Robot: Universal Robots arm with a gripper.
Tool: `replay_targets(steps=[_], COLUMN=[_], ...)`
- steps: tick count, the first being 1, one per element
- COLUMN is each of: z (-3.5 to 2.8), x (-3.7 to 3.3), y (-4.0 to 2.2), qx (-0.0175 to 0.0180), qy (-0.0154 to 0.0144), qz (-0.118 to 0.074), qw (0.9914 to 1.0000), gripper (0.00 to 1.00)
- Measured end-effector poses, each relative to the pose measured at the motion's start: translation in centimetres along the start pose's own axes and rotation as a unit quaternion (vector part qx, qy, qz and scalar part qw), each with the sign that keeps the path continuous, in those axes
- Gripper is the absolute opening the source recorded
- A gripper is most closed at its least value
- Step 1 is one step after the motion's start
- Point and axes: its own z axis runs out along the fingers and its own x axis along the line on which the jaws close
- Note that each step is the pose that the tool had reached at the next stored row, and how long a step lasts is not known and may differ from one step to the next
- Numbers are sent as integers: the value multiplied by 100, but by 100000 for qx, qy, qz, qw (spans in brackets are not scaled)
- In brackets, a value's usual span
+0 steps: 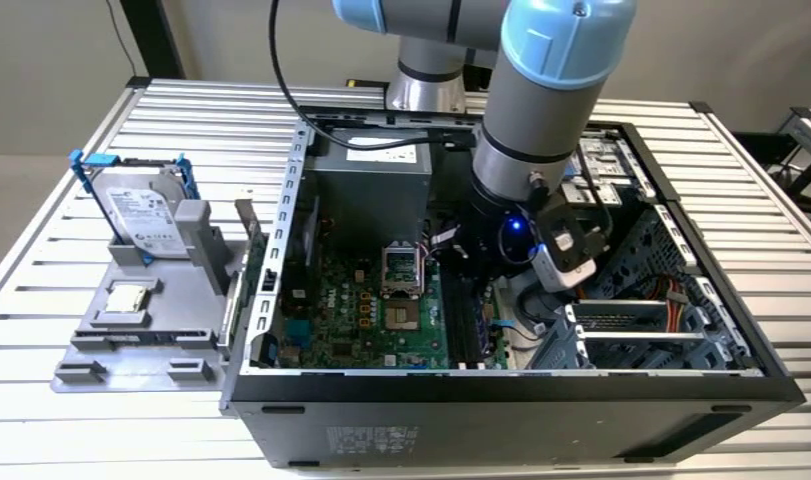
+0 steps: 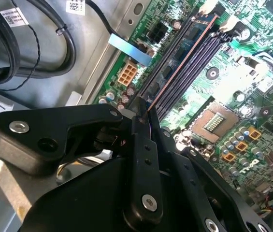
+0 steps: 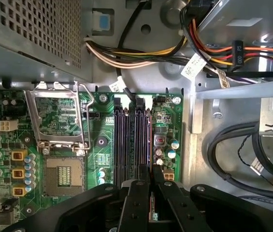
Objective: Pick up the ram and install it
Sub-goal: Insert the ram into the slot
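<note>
1. Computer case (image 1: 512,385): we log it open on the slatted table (image 1: 58,180), with the arm (image 1: 545,110) reaching down into it.

2. Motherboard (image 1: 358,320): green, on the case floor. The empty processor socket (image 3: 61,171) sits at about nine o'clock from the black memory slots (image 3: 126,140) in the first wrist view.

3. Hard drive (image 1: 145,215): silver, in a blue-handled frame on the grey holder at the case's nine o'clock in the exterior view.

4. Gripper (image 2: 148,116): its jaws are closed nearly together, pinching the middle of the ram.

5. Ram (image 2: 184,63): a thin stick seen edge-on, running along the slots; we cannot tell whether it is seated. We judge it light, stiff and fragile, best held by its long edges.

Room: we judge it tight. A neighbouring slot lies just beside it, the case wall and black cables (image 3: 233,159) at three o'clock.
</note>
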Motion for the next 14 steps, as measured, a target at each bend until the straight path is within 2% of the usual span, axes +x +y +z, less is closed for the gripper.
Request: replay_targets(steps=[14], z=[43], x=[0], y=[4], qx=[3], qy=[21], qz=[-4], qw=[100000], gripper=[0])
